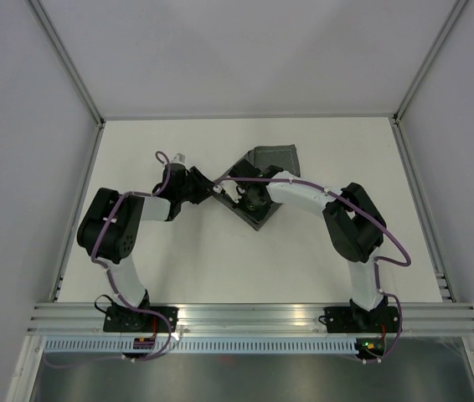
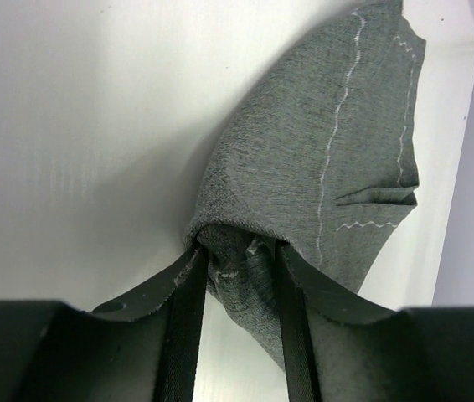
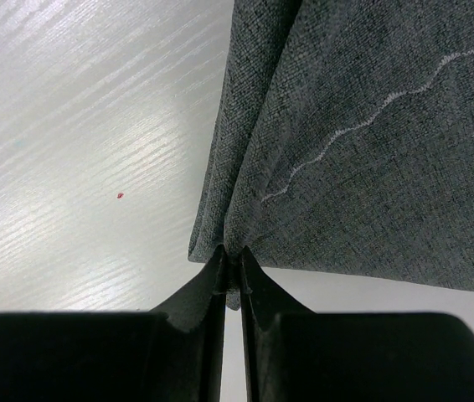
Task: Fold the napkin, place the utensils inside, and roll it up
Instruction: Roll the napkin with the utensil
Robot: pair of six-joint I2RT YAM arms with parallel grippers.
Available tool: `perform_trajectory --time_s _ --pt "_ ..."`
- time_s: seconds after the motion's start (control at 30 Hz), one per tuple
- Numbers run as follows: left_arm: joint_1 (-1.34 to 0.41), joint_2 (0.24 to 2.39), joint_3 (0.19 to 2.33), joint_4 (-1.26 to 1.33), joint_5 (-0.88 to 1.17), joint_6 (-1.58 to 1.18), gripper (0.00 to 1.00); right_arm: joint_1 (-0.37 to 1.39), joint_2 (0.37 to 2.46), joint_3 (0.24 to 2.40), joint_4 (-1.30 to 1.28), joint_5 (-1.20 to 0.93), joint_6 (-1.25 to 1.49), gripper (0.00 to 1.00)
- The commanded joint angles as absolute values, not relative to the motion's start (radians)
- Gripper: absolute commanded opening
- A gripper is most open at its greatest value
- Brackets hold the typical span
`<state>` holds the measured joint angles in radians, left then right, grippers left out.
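The napkin (image 1: 275, 157) is a dark grey cloth with a pale stitched line, lying partly folded at the middle back of the table between both arms. In the left wrist view a bunched corner of the napkin (image 2: 329, 151) sits between the fingers of my left gripper (image 2: 239, 247), which stand apart with table showing beside the cloth. My left gripper (image 1: 217, 186) reaches it from the left. My right gripper (image 3: 232, 251) is pinched shut on a folded edge of the napkin (image 3: 371, 167). The utensils are out of view.
White walls and aluminium posts (image 1: 74, 75) enclose the white table (image 1: 220, 268). A metal rail (image 1: 254, 316) runs along the near edge by the arm bases. A tiny red speck (image 3: 120, 195) marks the tabletop.
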<state>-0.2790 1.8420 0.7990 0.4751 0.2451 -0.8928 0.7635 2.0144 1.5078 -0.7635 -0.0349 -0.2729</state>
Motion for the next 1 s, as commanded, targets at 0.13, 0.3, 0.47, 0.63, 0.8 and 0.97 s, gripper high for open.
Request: perform_trajectory --time_s 0.13,0.3,0.47,0.63,0.8,0.97 --pt "-0.279 1.753 0.792 0.5 0.282 -0.876 0.47 0.769 2.028 1.552 -0.77 -0.035 -0.256 0.16" --pt "-0.273 1.724 0.779 0.482 0.287 -0.865 0.48 0.769 2.029 1.562 -0.778 -0.037 -0.255 0.17" --pt "-0.258 1.672 0.759 0.451 0.291 -0.847 0.51 0.769 2.028 1.591 -0.804 -0.046 -0.253 0.24" --pt "-0.239 1.629 0.761 0.396 0.282 -0.818 0.56 0.77 2.011 1.609 -0.819 -0.051 -0.253 0.42" --pt "-0.216 1.595 0.779 0.358 0.285 -0.819 0.56 0.769 1.979 1.658 -0.836 -0.041 -0.249 0.44" --pt "-0.187 1.543 0.834 0.27 0.252 -0.804 0.55 0.805 1.991 1.693 -0.77 0.066 -0.241 0.51"
